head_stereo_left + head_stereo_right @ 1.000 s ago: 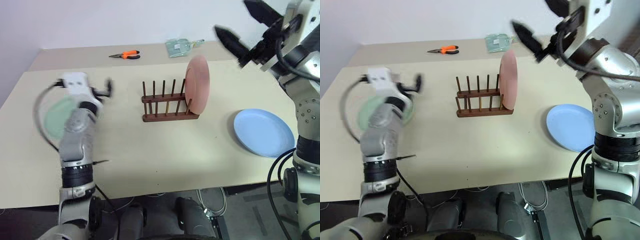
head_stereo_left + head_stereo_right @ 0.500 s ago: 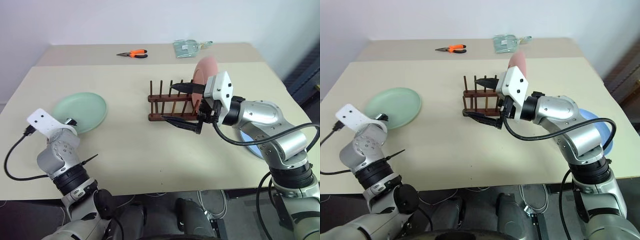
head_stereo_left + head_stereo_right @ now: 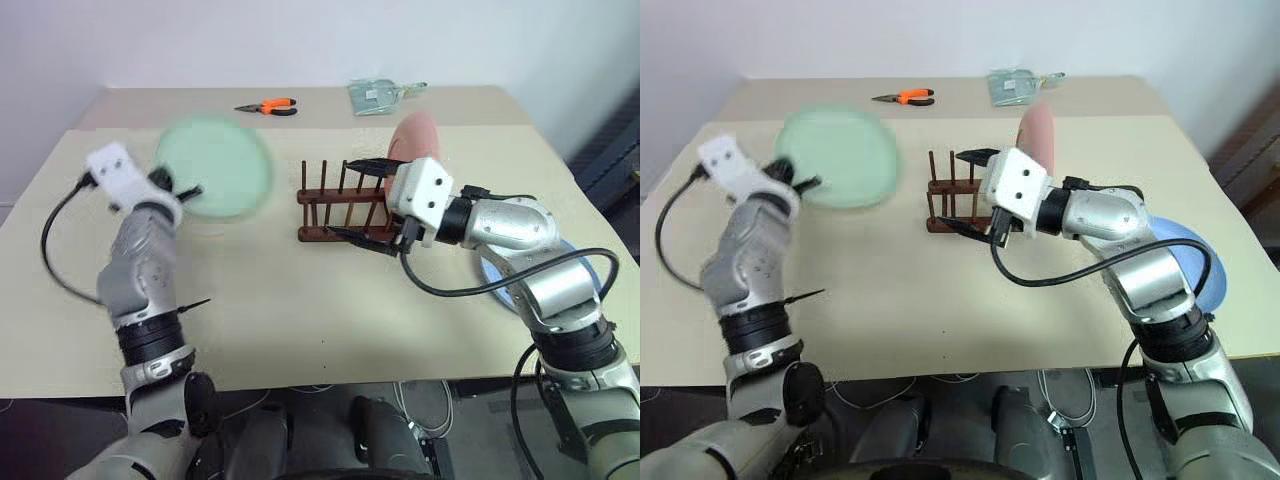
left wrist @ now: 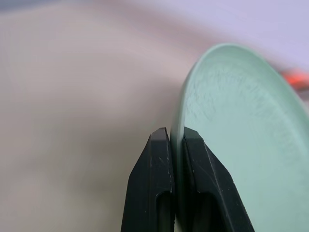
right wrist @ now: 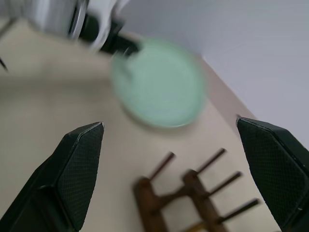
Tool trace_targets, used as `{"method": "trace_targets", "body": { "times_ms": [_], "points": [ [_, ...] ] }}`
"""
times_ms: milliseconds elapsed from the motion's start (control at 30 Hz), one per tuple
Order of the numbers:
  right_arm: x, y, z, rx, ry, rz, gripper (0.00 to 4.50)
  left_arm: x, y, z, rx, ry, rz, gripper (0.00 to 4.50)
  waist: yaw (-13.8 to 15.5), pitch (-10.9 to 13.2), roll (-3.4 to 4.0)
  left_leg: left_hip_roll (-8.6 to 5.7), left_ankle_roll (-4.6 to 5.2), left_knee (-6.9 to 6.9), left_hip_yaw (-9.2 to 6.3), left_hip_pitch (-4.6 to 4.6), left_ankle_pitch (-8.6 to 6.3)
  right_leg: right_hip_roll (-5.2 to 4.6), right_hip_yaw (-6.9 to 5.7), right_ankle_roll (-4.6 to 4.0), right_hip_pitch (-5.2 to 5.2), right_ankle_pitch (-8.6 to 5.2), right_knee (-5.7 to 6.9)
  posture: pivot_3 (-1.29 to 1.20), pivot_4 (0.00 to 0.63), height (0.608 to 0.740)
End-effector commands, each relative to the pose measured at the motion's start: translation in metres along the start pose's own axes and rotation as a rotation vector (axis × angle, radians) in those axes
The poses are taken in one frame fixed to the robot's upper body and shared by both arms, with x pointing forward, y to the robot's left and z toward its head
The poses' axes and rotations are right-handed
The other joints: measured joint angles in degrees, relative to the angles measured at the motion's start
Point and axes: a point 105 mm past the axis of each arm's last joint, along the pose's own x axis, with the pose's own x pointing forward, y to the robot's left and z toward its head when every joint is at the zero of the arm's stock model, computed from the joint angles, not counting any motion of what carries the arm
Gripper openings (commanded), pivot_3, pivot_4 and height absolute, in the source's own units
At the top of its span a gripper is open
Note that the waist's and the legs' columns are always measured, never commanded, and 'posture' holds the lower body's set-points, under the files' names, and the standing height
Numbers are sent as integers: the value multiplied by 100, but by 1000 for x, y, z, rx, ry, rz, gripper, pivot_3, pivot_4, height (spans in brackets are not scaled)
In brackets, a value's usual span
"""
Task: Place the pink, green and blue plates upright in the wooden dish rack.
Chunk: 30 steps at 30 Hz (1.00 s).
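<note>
Now the left claw (image 4: 173,145) is clamped shut on the rim of the green plate (image 3: 215,167), holding it off the tabletop (image 3: 300,310) with the wooden dish rack (image 3: 340,212) at about 3 o'clock from it, its free pegs on the near side. Nearer the rack, the right claw (image 3: 365,200) spreads wide and empty just in front of those pegs, with the pink plate (image 3: 415,150) upright at the rack's far end. Flat at 4 o'clock from the rack, the blue plate (image 3: 1195,265) lies partly behind the right arm.
</note>
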Motion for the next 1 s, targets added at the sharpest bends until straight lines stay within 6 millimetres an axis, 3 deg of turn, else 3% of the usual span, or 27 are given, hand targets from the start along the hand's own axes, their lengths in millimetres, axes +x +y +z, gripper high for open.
{"method": "trace_targets", "body": {
  "times_ms": [33, 133, 333, 433, 667, 733, 767, 833, 933, 1000],
  "points": [
    [15, -13, 4, -226, 32, -52, 4500, -6, -58, 44, 29, -137, -198, 67, -45, 0, 1, 1, -1, -4, 1, 1, 0, 0, 0, 0, -2, 0, 0, 0, 150, 740],
    [30, -18, 2, -326, 50, -61, 4500, -14, -90, 54, 81, -146, -308, 67, -162, -1, 4, 4, -1, -12, 3, 9, 0, 1, 3, 1, -2, 0, 0, 0, 150, 740],
    [50, -22, -9, -489, 103, -64, 4500, -27, -120, 61, 112, -123, -408, 67, -159, 1, 6, 7, -2, -11, 5, 5, 2, 6, 6, 1, -11, 0, 6, 0, 150, 740],
    [51, -24, -13, -506, 108, -75, 3697, -29, -121, 61, 87, -106, -400, 0, -119, 1, 5, 6, -2, -10, 3, 3, 2, 6, 6, 0, -8, 0, 4, 0, 150, 740],
    [49, -29, -9, -530, 89, -123, 190, -30, -112, 55, 42, -77, -396, 0, -155, 3, 8, 5, -3, -10, 2, 5, 2, 7, 7, 0, -8, 0, 4, 0, 150, 740],
    [48, -30, -6, -527, 74, -136, 0, -32, -106, 65, -39, -119, -394, 758, -152, 3, 7, 7, -3, -12, 2, 7, 2, 8, 7, 0, -8, 0, 5, 0, 150, 740],
    [47, -31, -3, -507, 55, -149, 0, -29, -90, 82, -157, -187, -345, 1038, -148, 3, 7, 7, -3, -12, 1, 6, 2, 8, 7, 0, -8, 0, 4, 0, 150, 740],
    [44, -35, 5, -433, -1, -187, 0, -28, -54, 112, -247, -339, -247, 2093, -150, 6, 4, 8, -5, -10, 1, 3, 4, 8, 7, -1, -9, 0, 3, 0, 150, 740],
    [37, -39, 23, -227, -123, -227, 0, -31, -31, 122, -63, -427, -228, 3495, -179, 6, 8, 12, -7, -19, 4, 9, 4, 12, 9, -2, -14, 1, 4, 0, 150, 740],
    [31, -40, 33, -91, -199, -237, 0, -32, -26, 114, 75, -418, -260, 3495, -164, 4, 13, 12, -7, -25, 4, 11, 5, 13, 9, -3, -13, 1, 5, 0, 150, 740]
  ]
}}
